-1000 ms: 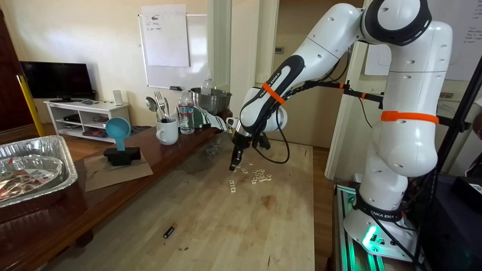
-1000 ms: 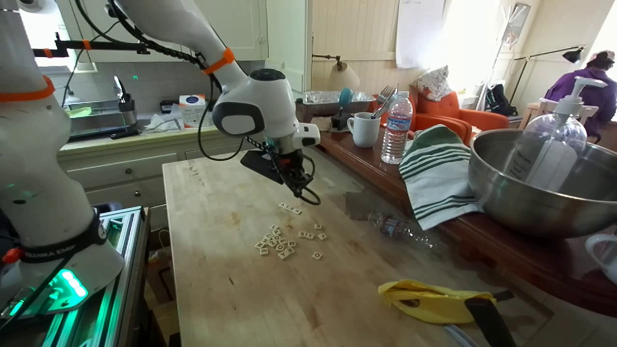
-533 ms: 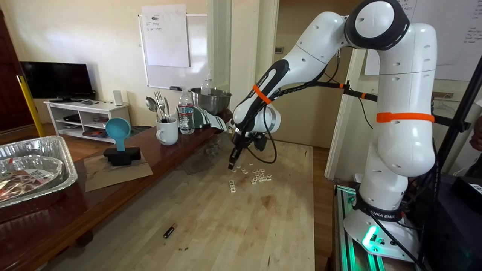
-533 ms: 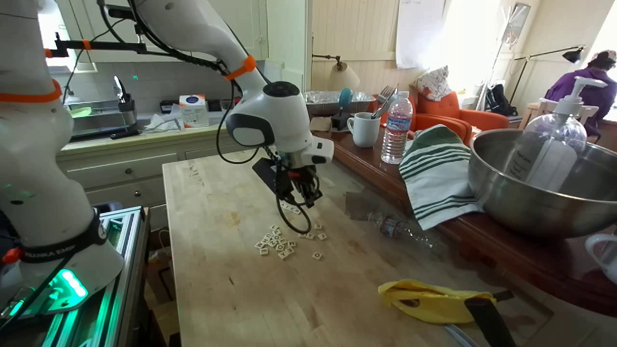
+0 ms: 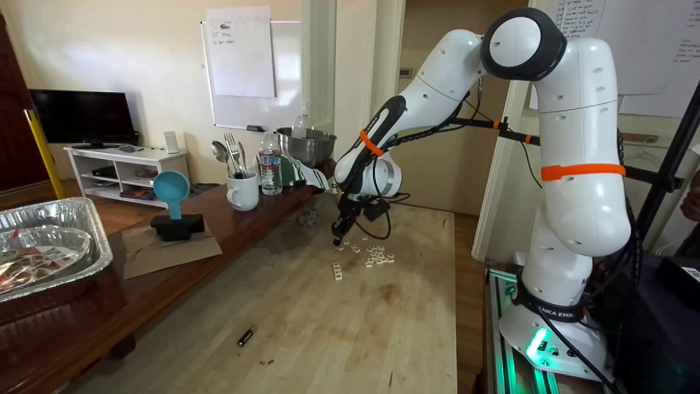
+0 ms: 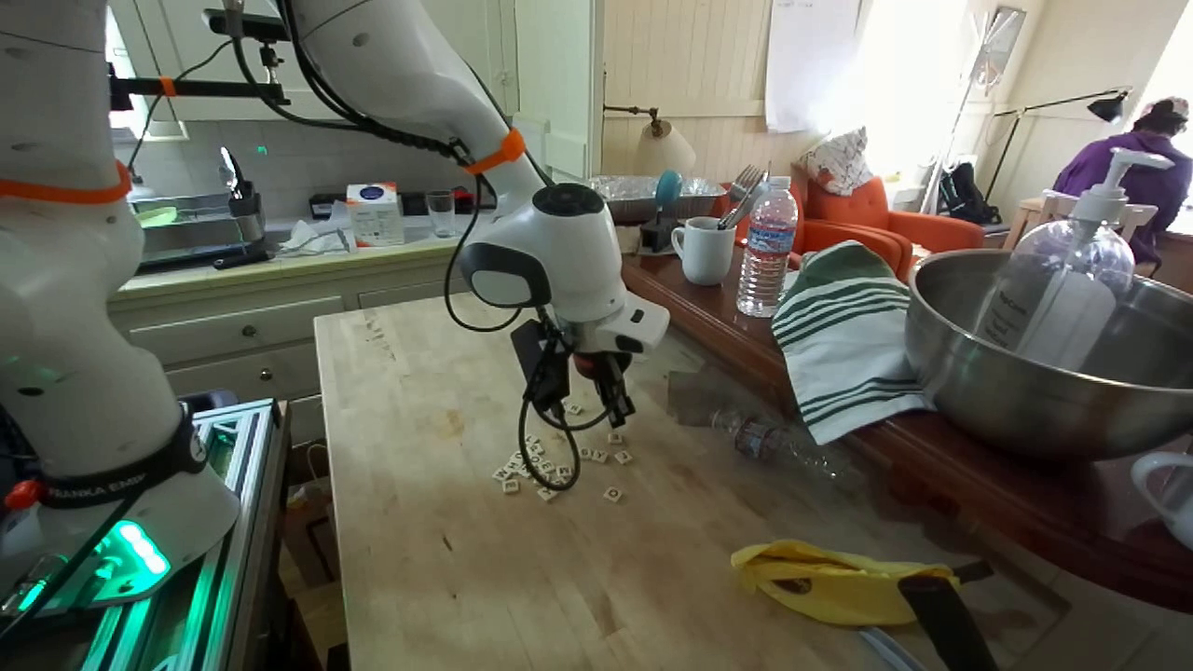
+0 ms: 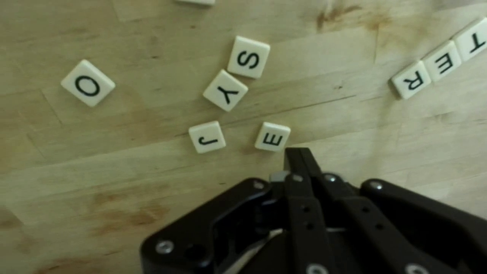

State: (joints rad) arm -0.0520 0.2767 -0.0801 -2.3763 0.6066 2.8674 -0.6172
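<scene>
A cream square tile marked E (image 7: 272, 136) lies face up on the pale wooden worktop (image 7: 125, 171). A cream square tile marked J (image 7: 207, 137) lies near it, apart.

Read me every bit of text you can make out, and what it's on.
"O": leftmost tile in wrist view
"S": tile beside Y
"Y": tile above J
"J": tile below Y
"E": tile right of J
"R": row's end tile
"E": next tile
"T": tile at picture's edge
"ANKA EMI": robot base, ends unreadable
Too small or blurred: wall papers, arm stripe, water bottle, soap bottle, box, most of the tile pile.
</scene>
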